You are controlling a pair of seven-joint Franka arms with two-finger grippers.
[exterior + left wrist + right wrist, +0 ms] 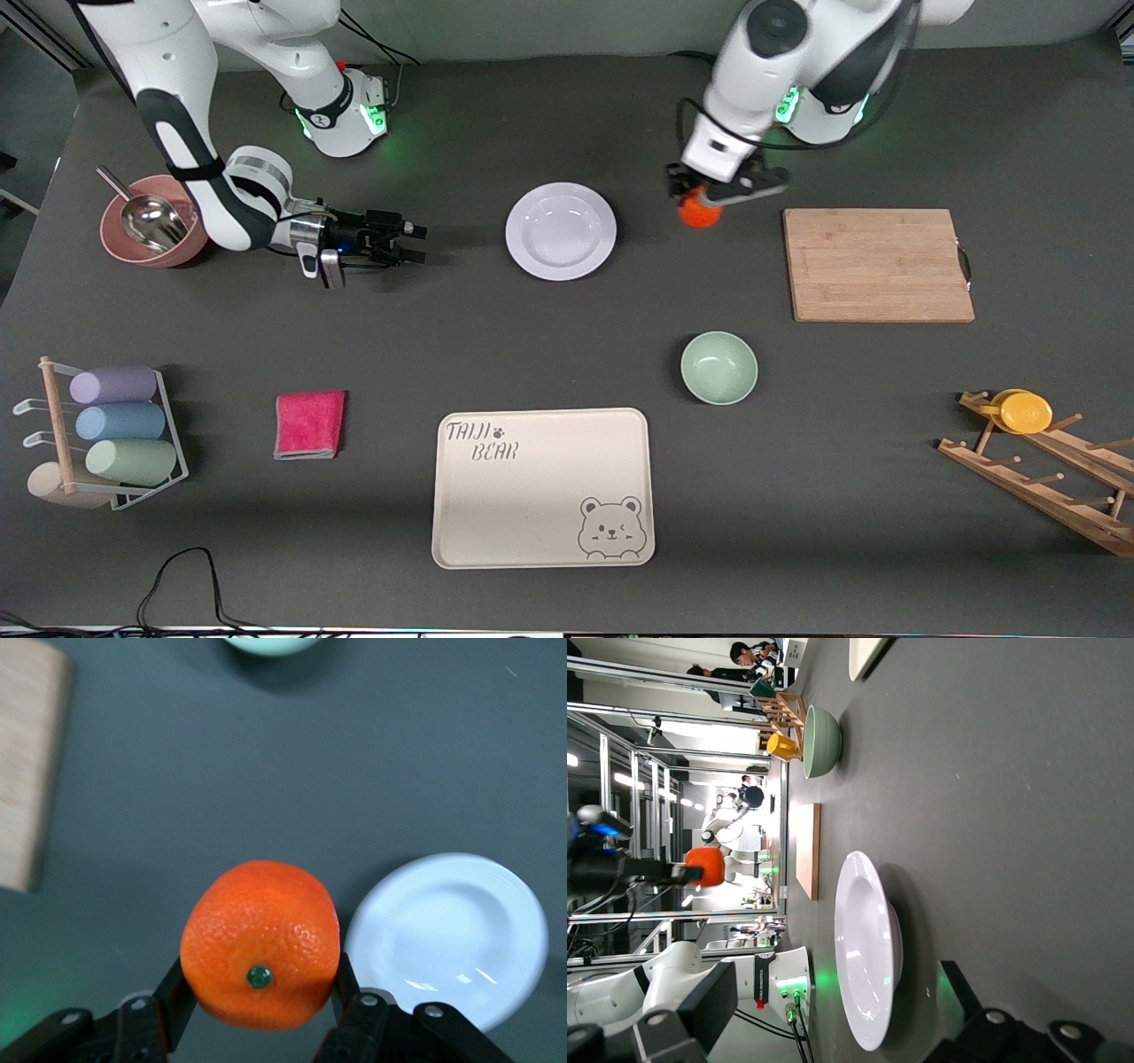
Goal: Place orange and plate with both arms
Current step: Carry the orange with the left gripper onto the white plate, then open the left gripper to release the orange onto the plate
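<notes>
The orange point(700, 213) hangs above the bare table between the plate and the cutting board, with my left gripper point(706, 197) shut on it. In the left wrist view the orange point(260, 943) fills the gap between the two black fingers point(175, 992), and the plate point(447, 935) lies beside it below. The pale round plate point(561, 231) rests flat on the table toward the robots' bases. My right gripper point(415, 245) sits low at the plate's side toward the right arm's end, a short gap away, open and pointing at it. The right wrist view shows the plate point(868, 948) edge-on and the lifted orange point(704, 866).
A wooden cutting board point(877, 264) lies toward the left arm's end. Nearer the camera are a mint-green bowl point(718, 367), a beige bear tray point(543, 486) and a pink cloth point(309, 424). A pink bowl with a scoop point(146, 232), a cup rack point(115, 434) and a wooden peg rack point(1045, 478) stand at the table's ends.
</notes>
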